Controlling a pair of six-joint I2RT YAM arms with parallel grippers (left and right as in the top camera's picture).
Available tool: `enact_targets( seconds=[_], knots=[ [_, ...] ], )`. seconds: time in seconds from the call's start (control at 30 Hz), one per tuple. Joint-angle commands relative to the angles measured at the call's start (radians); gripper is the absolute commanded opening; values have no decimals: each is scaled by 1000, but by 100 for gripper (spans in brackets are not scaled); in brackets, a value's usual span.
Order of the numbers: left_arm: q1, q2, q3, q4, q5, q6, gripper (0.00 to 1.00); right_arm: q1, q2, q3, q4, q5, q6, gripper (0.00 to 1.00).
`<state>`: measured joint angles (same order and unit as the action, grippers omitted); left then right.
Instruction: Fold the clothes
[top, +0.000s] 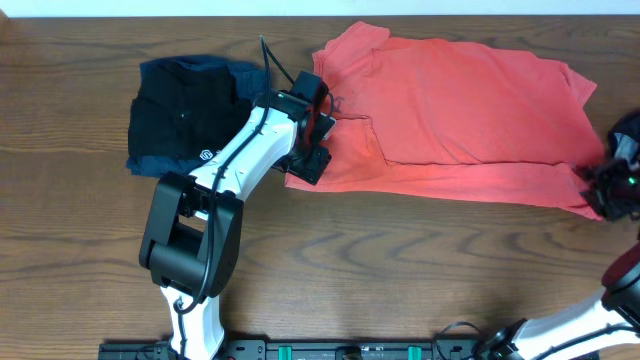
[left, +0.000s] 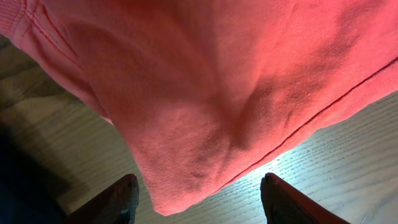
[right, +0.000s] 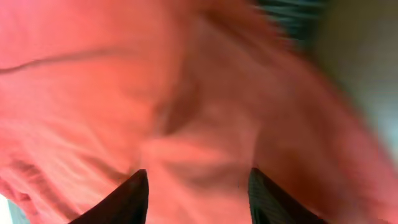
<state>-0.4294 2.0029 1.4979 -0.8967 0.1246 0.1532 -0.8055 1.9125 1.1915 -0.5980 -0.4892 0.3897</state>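
One rough fold apparently in shirt (top: 470, 110) | most folding remains | left claw (left: 199, 186) apart | right claw (right: 196, 186) apart

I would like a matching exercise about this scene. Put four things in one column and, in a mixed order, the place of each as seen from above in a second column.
Things:
1. red T-shirt
2. black garment
3. left gripper
4. right gripper

Places:
A. at the T-shirt's lower right corner
B. far left, lying on a navy-blue garment
C. spread out from the middle to the right
D. at the T-shirt's left edge

Pairs: 1-C, 2-B, 3-D, 4-A
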Motion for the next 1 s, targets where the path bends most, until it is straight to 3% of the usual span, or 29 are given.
enact_targets(
  seconds=[0.0, 0.27, 0.43, 0.5, 0.57, 0.7, 0.77, 0.97],
  knots=[
    [0, 16, -8, -4, -20, -14, 65, -68, 2, 1, -41, 3, -82, 49],
    [33, 15, -8, -5, -23, -36, 65, -150, 2, 0, -97, 14, -174, 51],
    [64, 15, -8, -10, -23, -36, 65, -155, 3, 0, -132, 81, -249, 42],
    [73, 15, -8, -11, -23, -36, 65, -146, 3, -1, -154, 126, -249, 32],
    [78, 15, -8, -11, -23, -40, 65, -137, 3, -6, -162, 137, -249, 29],
    [77, 15, -8, -10, -2, -40, 69, -126, 3, -9, -185, 259, -248, 31],
    [77, 15, -8, -6, 30, -40, 70, -126, 3, -9, -180, 256, -240, 36],
    [77, 16, -8, 1, 97, -59, 70, -115, 4, -10, -140, 234, -227, 37]
  ],
)
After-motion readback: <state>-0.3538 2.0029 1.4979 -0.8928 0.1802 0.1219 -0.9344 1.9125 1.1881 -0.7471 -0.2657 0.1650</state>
